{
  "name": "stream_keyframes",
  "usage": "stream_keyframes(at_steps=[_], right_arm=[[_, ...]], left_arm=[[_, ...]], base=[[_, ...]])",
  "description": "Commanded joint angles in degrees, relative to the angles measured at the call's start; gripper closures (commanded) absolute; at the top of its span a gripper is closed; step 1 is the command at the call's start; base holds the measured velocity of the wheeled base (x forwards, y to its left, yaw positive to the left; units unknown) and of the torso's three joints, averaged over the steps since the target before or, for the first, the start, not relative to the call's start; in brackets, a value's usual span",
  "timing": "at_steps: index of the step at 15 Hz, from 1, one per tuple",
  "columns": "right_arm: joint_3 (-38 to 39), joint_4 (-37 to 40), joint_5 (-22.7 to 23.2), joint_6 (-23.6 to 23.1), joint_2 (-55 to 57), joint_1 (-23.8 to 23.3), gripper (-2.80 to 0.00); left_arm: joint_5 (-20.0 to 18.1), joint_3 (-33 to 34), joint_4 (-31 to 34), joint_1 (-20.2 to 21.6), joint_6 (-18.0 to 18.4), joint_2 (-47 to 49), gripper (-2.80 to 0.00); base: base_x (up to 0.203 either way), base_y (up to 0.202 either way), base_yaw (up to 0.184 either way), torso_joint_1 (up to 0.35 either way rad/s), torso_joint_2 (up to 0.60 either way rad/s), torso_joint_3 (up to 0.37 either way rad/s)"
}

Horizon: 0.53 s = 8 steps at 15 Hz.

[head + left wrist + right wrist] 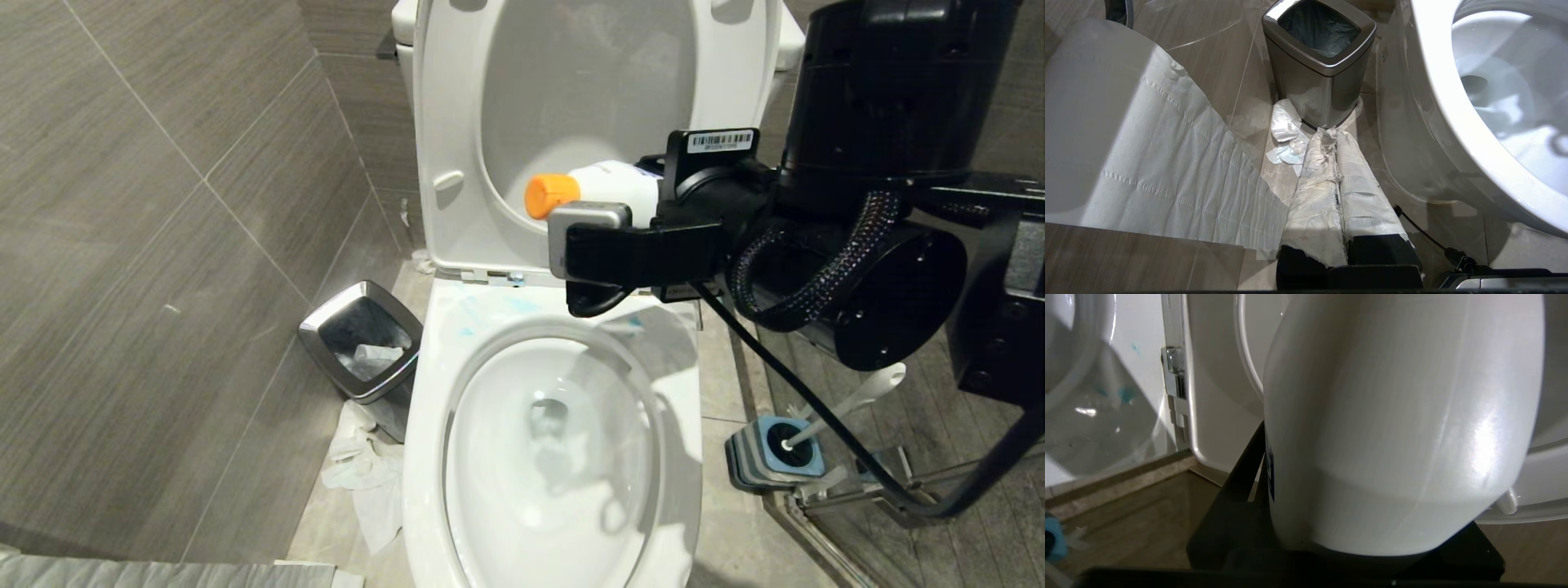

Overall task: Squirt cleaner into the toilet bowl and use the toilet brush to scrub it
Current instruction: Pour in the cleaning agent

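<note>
Left of the bowl (424, 457), our left gripper (1337, 171) is low by the bin (1318, 61), closed on nothing. Above the bowl's back, our right gripper (645, 220) grasps the bottle (608, 186) sideways, cap (549, 194) pointing left. The brush (849, 404) waits right of the bowl, nearer our right arm.

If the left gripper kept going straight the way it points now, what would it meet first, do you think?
Most likely the steel bin: the left gripper, shut and paper-wrapped, points at its base, with crumpled tissue on the floor beside that line. Depth is hard to judge.
</note>
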Motion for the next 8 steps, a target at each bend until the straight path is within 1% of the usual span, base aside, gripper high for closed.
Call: stream_keyframes(at_steps=[1, 4, 5, 7, 8], right_arm=[[-0.4, 0.2, -4.0, -4.9, 0.2, 2.0, 0.00], [-1.2, 0.1, -14.6, -12.2, 0.2, 6.5, 0.00], [-1.3, 0.1, -16.3, -15.8, 0.1, 7.3, 0.00], [-1.6, -0.2, -17.2, -23.1, -0.1, 7.9, 0.00], [-1.6, -0.2, -17.1, -24.8, 0.0, 8.0, 0.00]], left_arm=[[0.0, 0.1, 0.0, 0.0, 0.0, 0.0, 0.00], [0.0, 0.1, 0.0, 0.0, 0.0, 0.0, 0.00], [0.0, 0.1, 0.0, 0.0, 0.0, 0.0, 0.00], [0.0, 0.1, 0.0, 0.0, 0.0, 0.0, 0.00], [0.0, 0.1, 0.0, 0.0, 0.0, 0.0, 0.00]], base=[[0.000, 0.000, 0.000, 0.000, 0.00, 0.000], [0.000, 0.000, 0.000, 0.000, 0.00, 0.000], [0.000, 0.000, 0.000, 0.000, 0.00, 0.000], [0.000, 0.000, 0.000, 0.000, 0.00, 0.000], [0.000, 0.000, 0.000, 0.000, 0.00, 0.000]])
